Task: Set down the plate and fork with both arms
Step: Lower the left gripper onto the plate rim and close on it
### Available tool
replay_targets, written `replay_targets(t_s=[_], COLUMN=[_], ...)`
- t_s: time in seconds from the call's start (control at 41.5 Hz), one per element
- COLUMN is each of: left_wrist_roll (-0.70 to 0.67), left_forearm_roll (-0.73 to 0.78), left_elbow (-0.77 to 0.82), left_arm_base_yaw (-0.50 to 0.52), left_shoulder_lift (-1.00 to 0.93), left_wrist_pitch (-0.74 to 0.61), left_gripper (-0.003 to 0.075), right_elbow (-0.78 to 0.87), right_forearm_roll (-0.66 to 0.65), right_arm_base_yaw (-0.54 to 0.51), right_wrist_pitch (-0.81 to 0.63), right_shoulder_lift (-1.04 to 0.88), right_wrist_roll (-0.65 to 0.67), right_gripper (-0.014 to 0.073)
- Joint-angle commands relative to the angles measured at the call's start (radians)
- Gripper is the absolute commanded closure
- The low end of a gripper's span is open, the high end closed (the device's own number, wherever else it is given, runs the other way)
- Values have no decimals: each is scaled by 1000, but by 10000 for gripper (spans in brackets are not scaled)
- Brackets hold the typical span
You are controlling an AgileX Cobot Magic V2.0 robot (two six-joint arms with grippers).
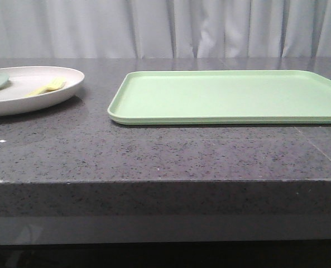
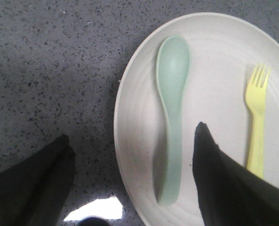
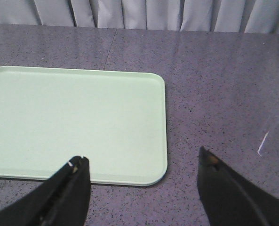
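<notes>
Nearest my left wrist camera, the left gripper (image 2: 130, 179) hangs spread wide and empty, one finger over the stone counter (image 2: 50, 70), the other over the plate (image 2: 214, 42). The plate's near rim lies between the fingers. The fork (image 2: 258, 113) lies on the plate at about three o'clock from the green spoon (image 2: 172, 108), its handle slipping under that finger. I judge the plate light, stiff and slick, so I'd pinch its raised rim. The fork looks featherweight; take it mid-handle. My right gripper (image 3: 141, 181) is released too, hovering at the tray's (image 3: 73, 122) corner.
</notes>
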Motion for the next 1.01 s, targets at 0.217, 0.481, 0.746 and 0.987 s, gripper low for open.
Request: replay_targets(t_s=[0.217,0.481,0.746,0.987], left_wrist_roll=[41,43,43,43], left_forearm_roll=[-109,-132,-132,-133], left_elbow=[-58,-58,-58,-58], left_arm_base_yaw=[-1,-1,-1,-1], left_shoulder_lift=[91,141,141,141], left_wrist_pitch=[-26,-33,-18,-14], left_gripper=[208,303,554,683], right_elbow=[-33,-33,-33,-33], right_forearm_roll=[-8,-8,-8,-8], right_arm_base_yaw=[3,3,3,3], right_wrist_pitch=[-78,-78,-78,-78], right_shoulder_lift=[8,8,8,8], right_wrist_roll=[-7,-7,-7,-7], right_gripper=[84,84,84,84])
